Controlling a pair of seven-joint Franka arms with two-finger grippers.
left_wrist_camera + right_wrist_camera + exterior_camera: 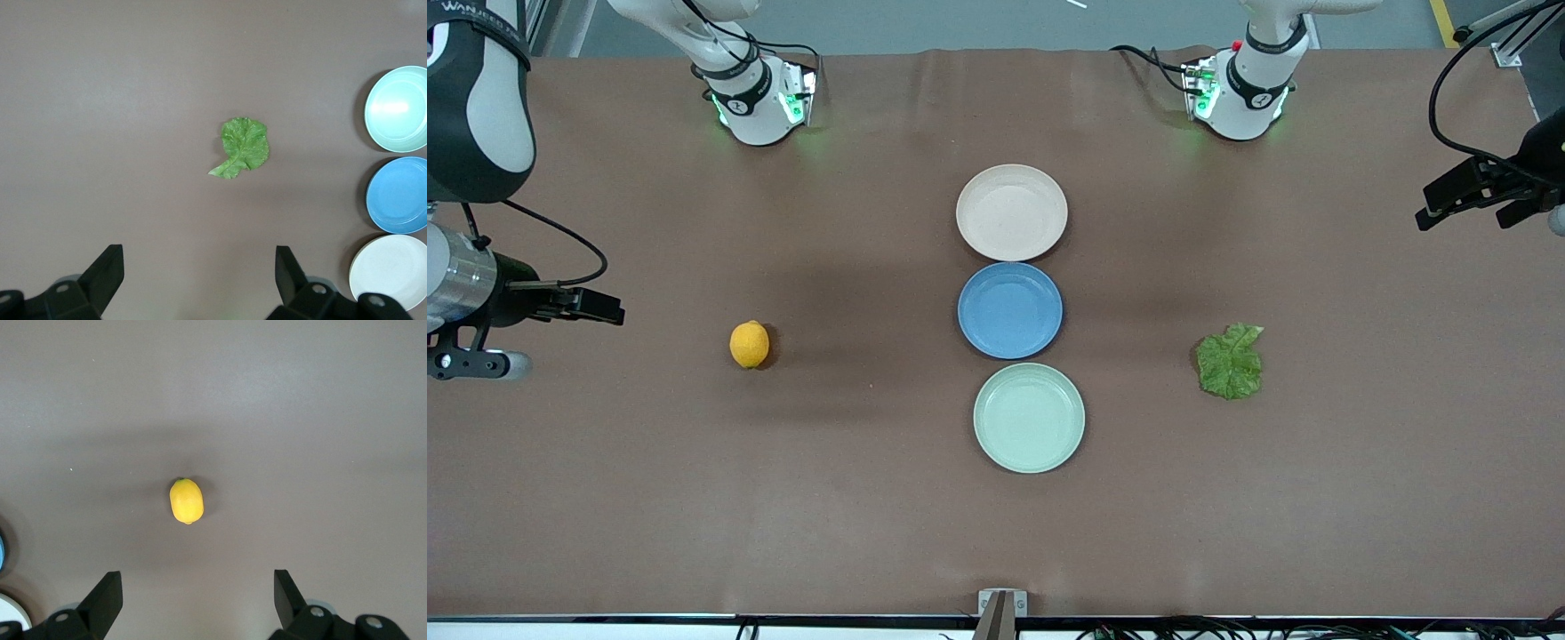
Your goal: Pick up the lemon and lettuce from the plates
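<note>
The lemon (749, 344) lies on the bare brown table (694, 498) toward the right arm's end, well apart from the three plates lined up down the middle, and the lettuce (1231, 361) lies flat on the table toward the left arm's end, equally clear of them. The beige-pink plate (1011, 212) sits nearest the robot bases, the blue plate (1009, 309) just in front of it, and the mint green plate (1029, 417) nearest the front camera; all three hold nothing. So the task sentence and the scene disagree on one thing: neither item is on a plate now. Judged from how things lie, the picking off the plates looks already done, with both items set down on the table, or else the scene is arranged differently from what the sentence says; the frames alone cannot settle which. The right gripper (193, 600) hangs high over the table with the lemon below it, fingers spread wide and holding nothing. The left gripper (200, 277) hangs high over the lettuce's part of the table, fingers likewise spread wide and empty. Neither gripper touches anything, and both arms appear drawn out toward the table's ends, so little or nothing seems left to do
</note>
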